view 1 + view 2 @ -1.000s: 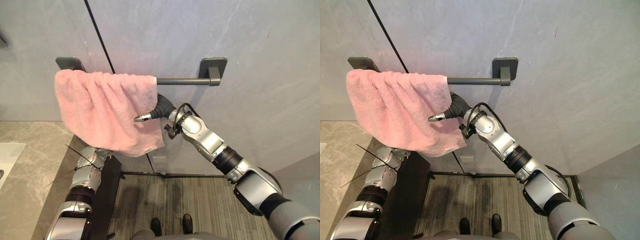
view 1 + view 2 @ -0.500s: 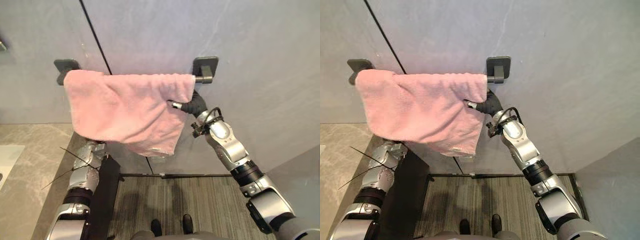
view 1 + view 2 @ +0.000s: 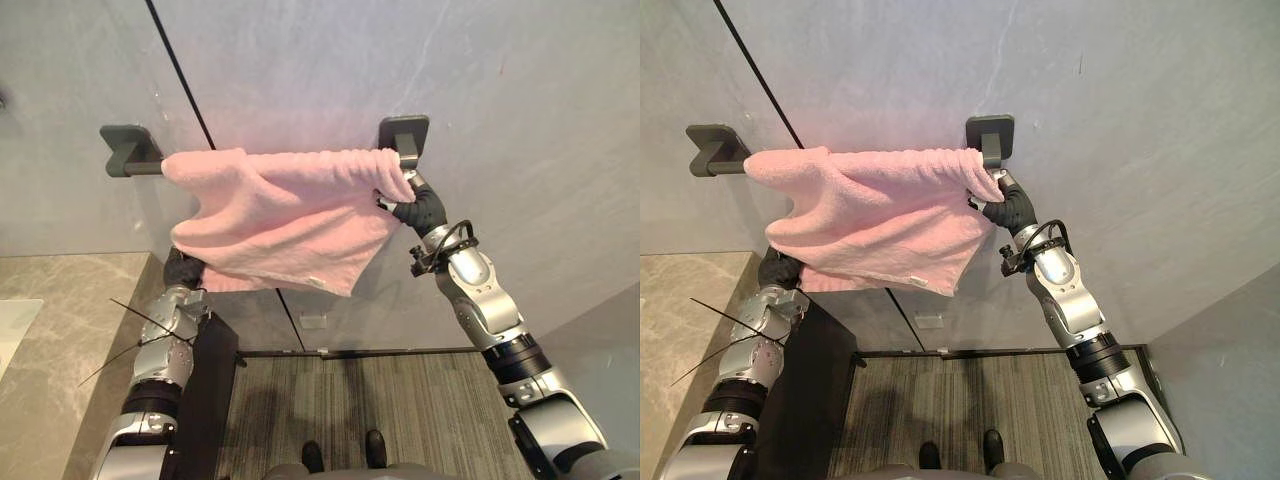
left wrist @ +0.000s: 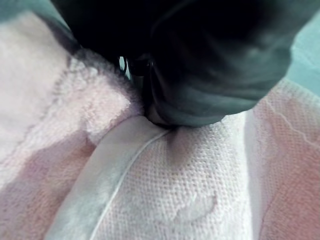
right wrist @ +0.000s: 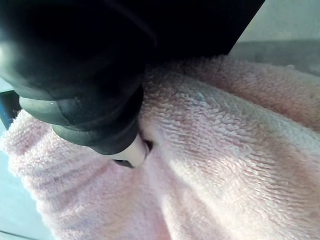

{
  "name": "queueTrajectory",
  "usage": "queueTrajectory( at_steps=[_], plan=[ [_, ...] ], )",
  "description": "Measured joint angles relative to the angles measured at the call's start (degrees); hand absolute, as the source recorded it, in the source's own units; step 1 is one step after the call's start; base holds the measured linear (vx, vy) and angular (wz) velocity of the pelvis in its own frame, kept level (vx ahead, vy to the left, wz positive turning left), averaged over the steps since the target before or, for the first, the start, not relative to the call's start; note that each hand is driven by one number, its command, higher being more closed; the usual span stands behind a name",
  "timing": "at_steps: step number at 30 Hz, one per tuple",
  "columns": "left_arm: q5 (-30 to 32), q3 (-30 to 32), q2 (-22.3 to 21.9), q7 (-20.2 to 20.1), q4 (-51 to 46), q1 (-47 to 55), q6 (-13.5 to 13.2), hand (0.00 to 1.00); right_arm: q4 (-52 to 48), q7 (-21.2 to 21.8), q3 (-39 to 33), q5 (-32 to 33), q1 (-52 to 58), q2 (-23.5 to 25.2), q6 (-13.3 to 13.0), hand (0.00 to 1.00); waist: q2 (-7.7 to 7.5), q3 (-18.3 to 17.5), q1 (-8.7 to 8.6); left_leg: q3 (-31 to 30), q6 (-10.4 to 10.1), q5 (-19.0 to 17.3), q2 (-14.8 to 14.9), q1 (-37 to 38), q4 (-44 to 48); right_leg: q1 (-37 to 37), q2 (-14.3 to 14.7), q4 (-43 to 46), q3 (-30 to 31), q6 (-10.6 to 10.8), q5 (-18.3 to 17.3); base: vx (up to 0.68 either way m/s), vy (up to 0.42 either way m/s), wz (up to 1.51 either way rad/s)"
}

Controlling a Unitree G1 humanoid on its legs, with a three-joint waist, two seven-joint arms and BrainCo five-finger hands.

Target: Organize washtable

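1. The towel bar [image 3: 140, 168] is fixed level on the grey wall. A short bare stretch shows at its left end, next to the left bracket [image 3: 122, 142].
2. The left hand [image 3: 183, 270] is raised below the bar's left part, with its dark cover tucked under the lower left corner of the towel. Whether that corner is gripped cannot be told, since the hand is buried in the cloth in the left wrist view as well.
3. The pink towel [image 3: 290, 205] is draped over the bar with its long axis along it. It is bunched and set off towards the bar's right end, and its lower edge hangs slanted.
4. The right hand [image 3: 418, 212] is held just below the bar's right end, pressed into the towel's upper right edge. Its hold cannot be told either, as terry cloth closes round it in the right wrist view.
5. The right bracket [image 3: 405, 132] is touched by the towel's end, so no bare bar is left there.
6. The towel probably needs sliding left along the bar. The right hand is nearer the draped fold — the left is nearer the hanging hem.
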Motion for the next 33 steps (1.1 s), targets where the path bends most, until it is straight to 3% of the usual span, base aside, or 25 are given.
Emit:
queueTrajectory(
  at_steps=[11, 24, 25, 29, 30, 33],
  plan=[
    [0.03, 1.03, -0.37, 0.03, 1.4, 1.34, 0.01, 1.0, 0.0, 0.4, 2.07, 0.02, -0.2, -0.04, 0.1, 1.0, 0.0, -0.24, 0.18, -0.57, 0.11, 0.08, -0.01, -0.05, -0.12, 0.15, 0.0, -0.02, -0.49, 0.0, 0.0, 0.0, 0.0, 0.02],
    [1.84, 2.45, -0.64, 0.11, 7.31, 3.66, 0.21, 1.0, -0.02, 1.81, 10.78, 2.31, -4.6, -1.0, 0.19, 1.0, -0.33, -1.4, 0.43, -1.84, 0.03, 0.47, 0.06, -0.34, -0.45, 0.17, 0.06, -0.03, -1.61, 0.0, -0.01, 0.0, 0.005, 0.04],
    [2.39, 2.45, -0.64, 0.08, 7.41, 3.66, 0.23, 0.0, -0.02, 1.97, 10.78, 2.31, -4.6, -1.01, 0.19, 1.0, -0.39, -1.43, 0.44, -1.96, 0.01, 0.48, 0.05, -0.39, -0.45, 0.18, 0.05, -0.02, -1.75, 0.0, 0.0, -0.02, 0.022, 0.04],
    [3.76, 2.44, -0.64, 0.03, 7.6, 3.7, 0.27, 0.0, -0.01, 2.64, 10.79, 2.31, -4.6, -1.03, 0.2, 1.0, -0.39, -1.45, 0.37, -2.16, 0.04, 0.75, 0.03, -0.37, -0.67, 0.18, 0.04, -0.03, -1.92, 0.0, -0.01, -0.01, 0.006, 0.01],
    [3.94, 2.43, -0.64, 0.01, 7.6, 3.7, 0.29, 0.0, -0.01, 2.65, 10.79, 2.31, -4.6, -1.04, 0.21, 0.0, -0.39, -1.45, 0.36, -2.21, 0.05, 0.83, 0.02, -0.34, -0.77, 0.18, 0.04, -0.03, -1.95, 0.0, -0.01, -0.02, 0.019, 0.04],
    [4.97, 2.33, -0.64, -0.24, 7.6, 3.71, 0.36, 0.0, 0.03, 2.67, 10.78, 2.32, -4.58, -1.2, 0.27, 0.0, -0.38, -1.46, 0.22, -2.34, 0.02, 1.02, 0.02, -0.28, -1.01, 0.18, 0.06, -0.03, -2.05, -0.01, -0.01, 0.0, 0.0, 0.0]
  ],
)
